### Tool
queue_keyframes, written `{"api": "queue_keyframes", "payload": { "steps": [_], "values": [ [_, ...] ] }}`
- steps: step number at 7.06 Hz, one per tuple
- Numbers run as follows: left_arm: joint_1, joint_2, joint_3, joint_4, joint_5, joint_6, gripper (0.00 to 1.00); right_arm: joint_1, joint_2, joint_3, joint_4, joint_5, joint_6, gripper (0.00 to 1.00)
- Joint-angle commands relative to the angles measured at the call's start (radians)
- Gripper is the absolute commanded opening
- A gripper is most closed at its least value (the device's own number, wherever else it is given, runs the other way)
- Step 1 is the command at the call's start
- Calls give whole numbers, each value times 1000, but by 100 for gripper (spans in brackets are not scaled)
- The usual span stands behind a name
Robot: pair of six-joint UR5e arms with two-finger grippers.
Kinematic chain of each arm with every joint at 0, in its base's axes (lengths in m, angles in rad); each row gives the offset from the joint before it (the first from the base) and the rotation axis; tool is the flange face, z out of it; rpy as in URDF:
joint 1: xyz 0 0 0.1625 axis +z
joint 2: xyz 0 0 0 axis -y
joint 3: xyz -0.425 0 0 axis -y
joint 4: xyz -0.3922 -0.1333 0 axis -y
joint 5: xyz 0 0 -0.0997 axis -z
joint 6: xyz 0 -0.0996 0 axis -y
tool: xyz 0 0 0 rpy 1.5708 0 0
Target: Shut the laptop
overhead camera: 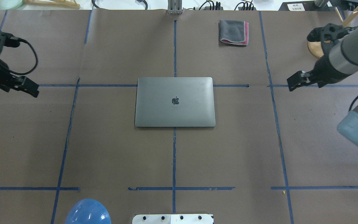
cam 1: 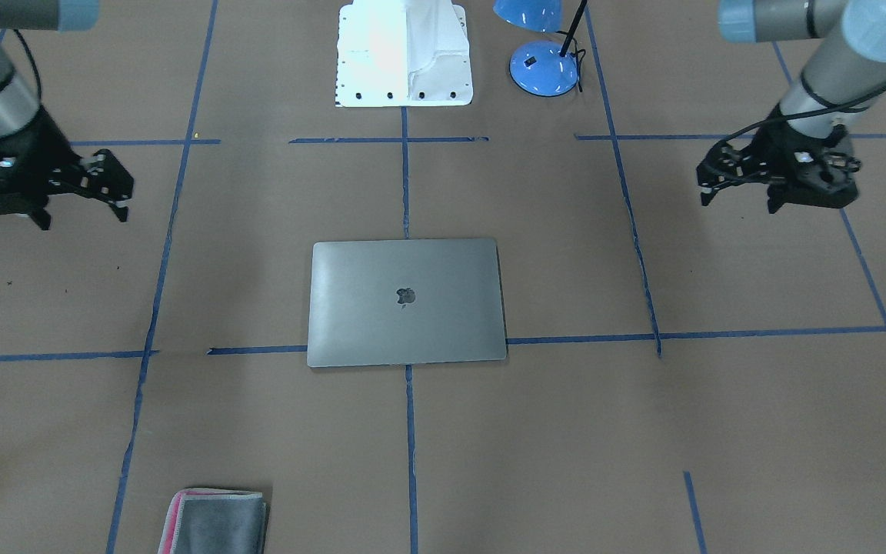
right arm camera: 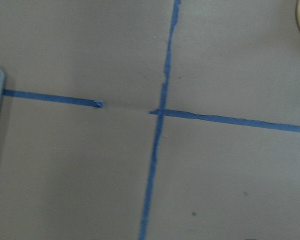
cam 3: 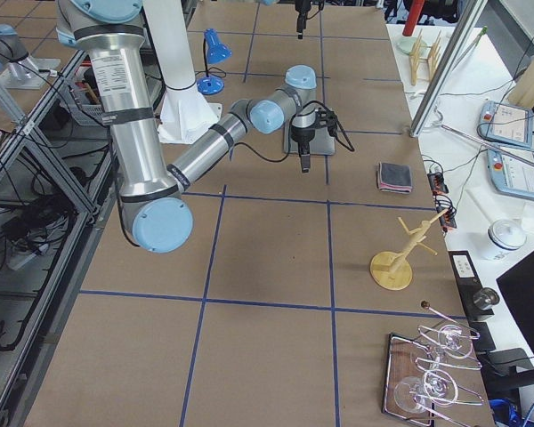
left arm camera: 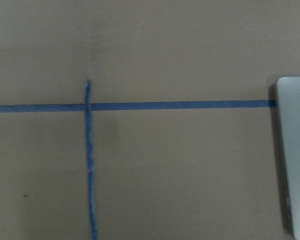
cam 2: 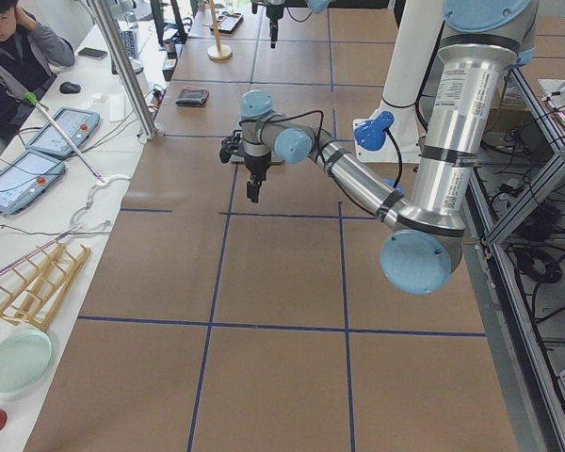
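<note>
grey aluminium lies flat at the centre of the brown counter: the laptop sits with its lid down on its base and the dark logo facing up, and no screen or keys show in either steep exterior view. we judge the closing itself done, since no gap shows along the lid's edges. the left hand hangs above the counter, well apart from the laptop on one side, its fingers spread and gripping nothing. the right hand hangs about as far off on the other side, likewise spread and empty. each wrist camera catches only a sliver of the laptop's edge beside blue tape lines. a folded grey-and-pink cloth lies near the counter's far edge. as we read it, nothing of the job is left to do.
</note>
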Motion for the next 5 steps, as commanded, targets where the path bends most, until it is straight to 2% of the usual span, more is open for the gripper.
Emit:
{"api": "queue_keyframes", "payload": {
  "steps": [1, 3, 4, 5],
  "values": [
    [-187, 121, 8, 69, -24, 358, 100, 205, -191, -1, 0, 91, -382, 99],
    [-362, 197, 31, 160, -30, 599, 100, 373, -313, -56, 0, 158, -673, 99],
    [-447, 243, 69, 157, -100, 649, 100, 462, -332, -144, 0, 224, -822, 99],
    [-485, 275, 116, 157, -134, 651, 100, 536, -343, -223, 1, 261, -890, 99]
  ]
}}
